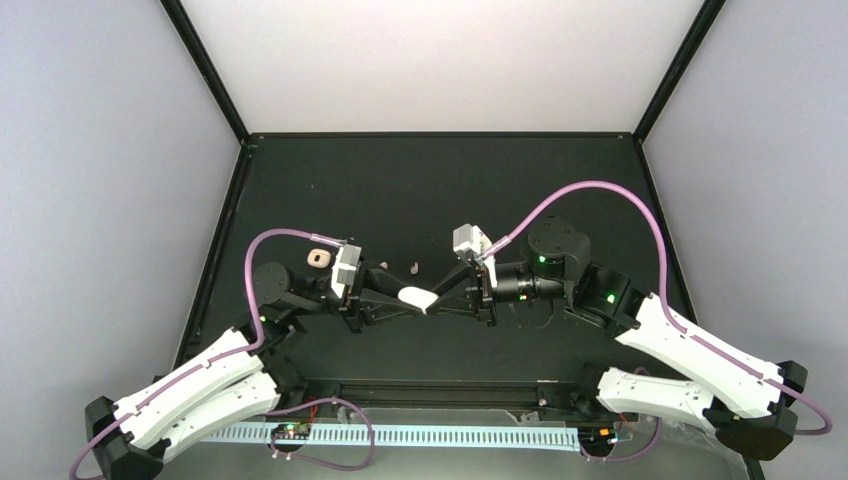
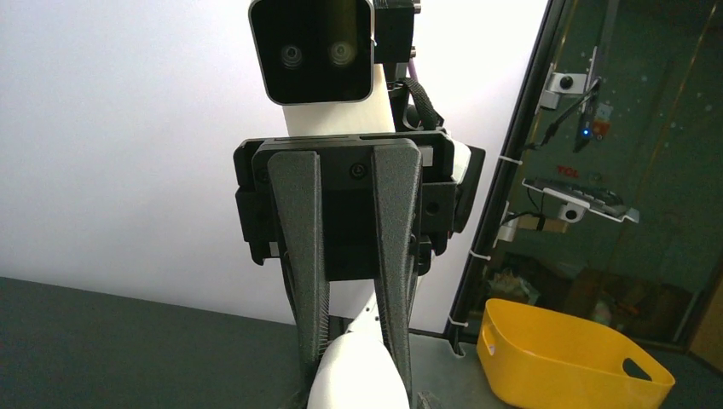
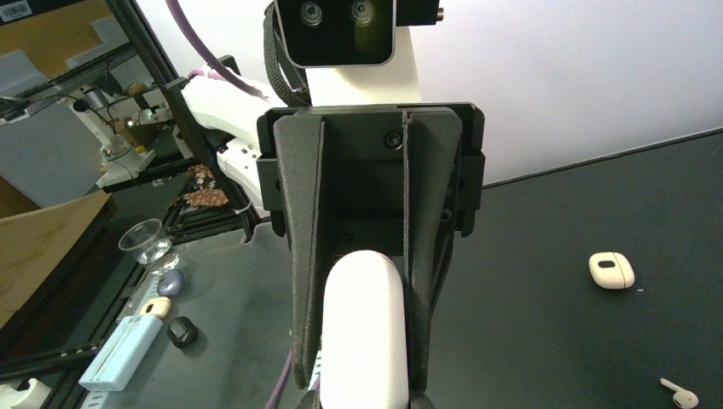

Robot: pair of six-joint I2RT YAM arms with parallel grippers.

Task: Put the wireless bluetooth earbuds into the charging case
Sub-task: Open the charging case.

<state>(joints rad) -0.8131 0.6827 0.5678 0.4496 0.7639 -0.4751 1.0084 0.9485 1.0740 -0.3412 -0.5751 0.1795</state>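
At my far left, just behind my left wrist, a beige case [image 1: 318, 258] lies flat on the black table [image 1: 440, 190], apart from everything I hold. Next comes my left gripper [image 1: 400, 300], reaching toward the middle of the table. Its two fingers are pressed against one end of the white charging case [image 1: 417, 298], one on each side. My left wrist view shows the rounded white shell wedged between them. Just behind that spot, a first earbud [image 1: 385, 265] and a second earbud [image 1: 412, 268] lie on the table close together. Both are outside either case and nothing touches them. The white charging case hangs above the table between my two arms. I cannot tell whether its lid is up or down. My right gripper [image 1: 440, 297] meets it from the other side, its jaws clamped on the opposite end, and the shell fills the gap between the fingers in my right wrist view. Off past the table's edge in my left wrist view stands a yellow basket [image 2: 571, 358].
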